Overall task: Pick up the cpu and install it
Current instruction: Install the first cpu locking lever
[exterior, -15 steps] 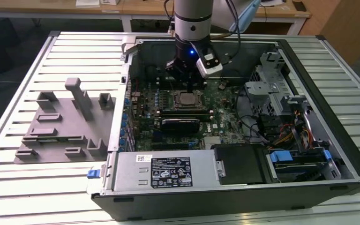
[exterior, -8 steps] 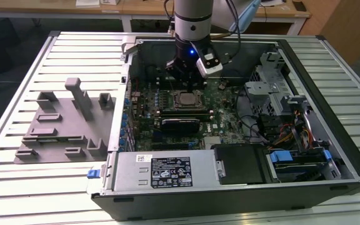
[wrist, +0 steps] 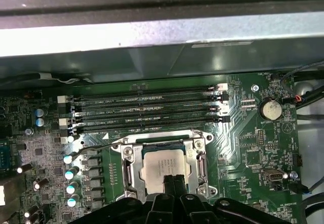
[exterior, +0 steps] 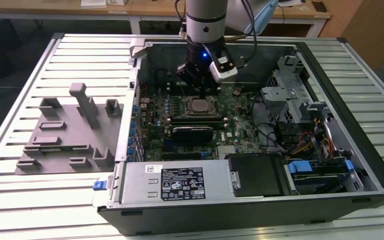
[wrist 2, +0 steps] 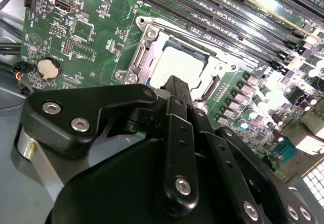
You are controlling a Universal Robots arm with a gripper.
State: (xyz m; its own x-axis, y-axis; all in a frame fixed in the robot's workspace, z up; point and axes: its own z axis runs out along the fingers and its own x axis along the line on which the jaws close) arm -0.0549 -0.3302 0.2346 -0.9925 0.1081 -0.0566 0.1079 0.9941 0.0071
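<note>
The cpu [exterior: 197,105], a square chip with a shiny silver top, lies flat in the metal socket frame [wrist: 129,168] on the green motherboard inside the open computer case. In both wrist views the cpu [wrist 2: 177,62] [wrist: 163,163] rests level within the frame. My gripper [exterior: 202,94] hangs just above it, at the chip's edge. Its two black fingers are pressed together [wrist: 172,180] [wrist 2: 174,85], shut with nothing between them. The fingertips hide a strip of the cpu's edge.
Grey plastic fixture blocks [exterior: 65,135] sit on the slatted table at the exterior view's left. Inside the case are the power supply [exterior: 172,182], a drive cage with cables [exterior: 292,100], memory slots [wrist: 147,110] beside the socket, and a coin battery [wrist: 270,108].
</note>
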